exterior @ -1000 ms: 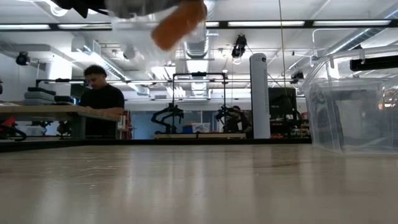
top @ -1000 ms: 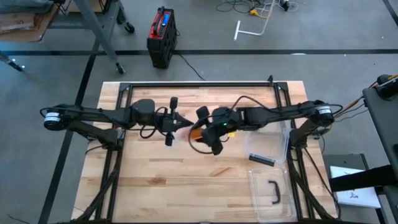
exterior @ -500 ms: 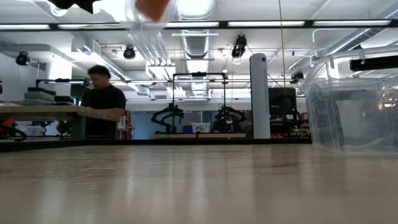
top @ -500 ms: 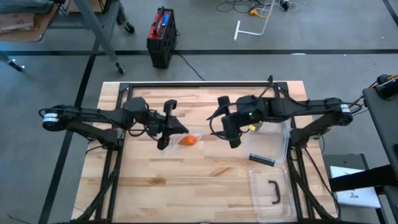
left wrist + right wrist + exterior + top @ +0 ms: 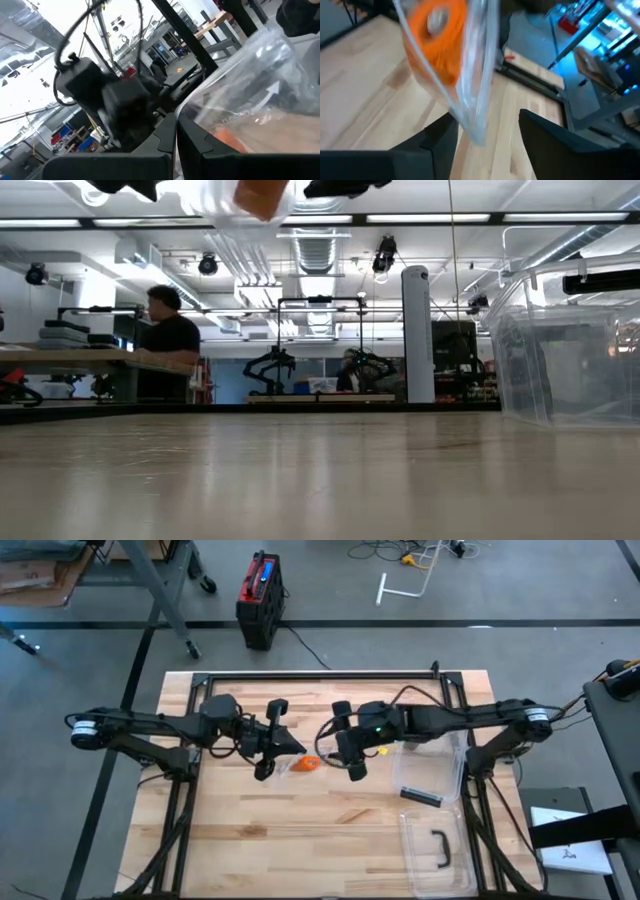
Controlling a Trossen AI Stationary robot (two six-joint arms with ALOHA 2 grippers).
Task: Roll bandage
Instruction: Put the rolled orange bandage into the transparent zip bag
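While the left gripper (image 5: 268, 748) stays clamped on the clear bag (image 5: 470, 70), the orange bandage roll (image 5: 437, 37) may tear free if the parted right gripper (image 5: 345, 747), just beside, grabs off-center.

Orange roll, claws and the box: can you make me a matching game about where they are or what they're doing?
Things:
1. Orange roll
2. Left claw
3. Right claw
4. Clear box

States:
A. open
B. on the table's right side
C. inside a clear bag
D. shut on the bag

Pairs: 1-C, 2-D, 3-A, 4-B
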